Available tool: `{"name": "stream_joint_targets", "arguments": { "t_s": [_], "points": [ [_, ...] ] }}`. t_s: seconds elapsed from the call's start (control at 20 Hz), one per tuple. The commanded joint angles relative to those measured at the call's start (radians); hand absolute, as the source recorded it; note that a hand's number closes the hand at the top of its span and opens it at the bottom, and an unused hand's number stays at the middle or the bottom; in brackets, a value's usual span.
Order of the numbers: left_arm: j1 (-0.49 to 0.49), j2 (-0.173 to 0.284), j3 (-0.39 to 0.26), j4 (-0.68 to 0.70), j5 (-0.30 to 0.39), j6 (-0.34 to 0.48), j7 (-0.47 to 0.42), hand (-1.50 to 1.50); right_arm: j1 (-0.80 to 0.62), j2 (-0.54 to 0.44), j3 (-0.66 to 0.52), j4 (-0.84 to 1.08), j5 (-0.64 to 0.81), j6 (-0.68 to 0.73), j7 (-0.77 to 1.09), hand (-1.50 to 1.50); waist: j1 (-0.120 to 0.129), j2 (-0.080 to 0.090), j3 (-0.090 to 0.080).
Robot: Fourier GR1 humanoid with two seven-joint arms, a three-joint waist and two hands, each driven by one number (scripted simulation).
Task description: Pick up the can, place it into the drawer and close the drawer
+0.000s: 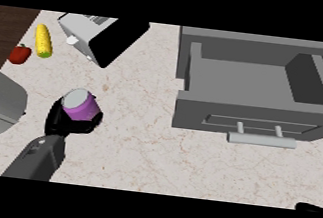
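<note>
Within the curl of the left hand [70, 121], seen from the head view, sits the small purple cylindrical can with a pale grey lid [81, 105]. Black fingers wrap its lower body from both sides, so the hand is grasping the can, with the lid and upper wall showing above them. Whether its base touches the speckled cream stone counter [138, 143] or is just lifted I cannot tell.

As a judgement, the can looks rigid and light, with a smooth round wall that could slide or twist in the fingers. The sound place to hold it is around the middle of the body, as now, with the thumb opposite the fingers and the axis kept upright; nothing suggests it is fragile.

Well away to the right of that hand, across bare counter, stands the grey box-shaped drawer unit [265, 45] with its open grey drawer [249, 81] pulled toward the viewer, a pale bar handle [261, 139] on the front. The can must clear the front panel before lowering.

Beyond the hand lie a silver-and-black toaster [102, 36], a yellow corn cob [44, 41] and a small red pepper [20, 54].

At the lower right edge only a black sliver of the right hand [316, 208] shows; its pose I cannot tell.
</note>
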Motion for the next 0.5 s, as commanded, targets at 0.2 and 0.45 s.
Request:
{"name": "stream_joint_targets", "arguments": {
  "t_s": [0.2,0.45],
  "points": [
    [-0.122,-0.095,-0.041,-0.041,0.002,0.029,0.083,1.5,-0.046,0.006,0.019,0.004,0.047,-0.037,0.033,-1.5,0.01,-0.002,0.001],
    [-0.16,-0.14,-0.079,-0.099,-0.007,0.065,0.139,1.5,0.008,-0.039,-0.069,-0.079,-0.072,0.016,0.065,-1.5,0.006,-0.004,0.001]
  ]
}}
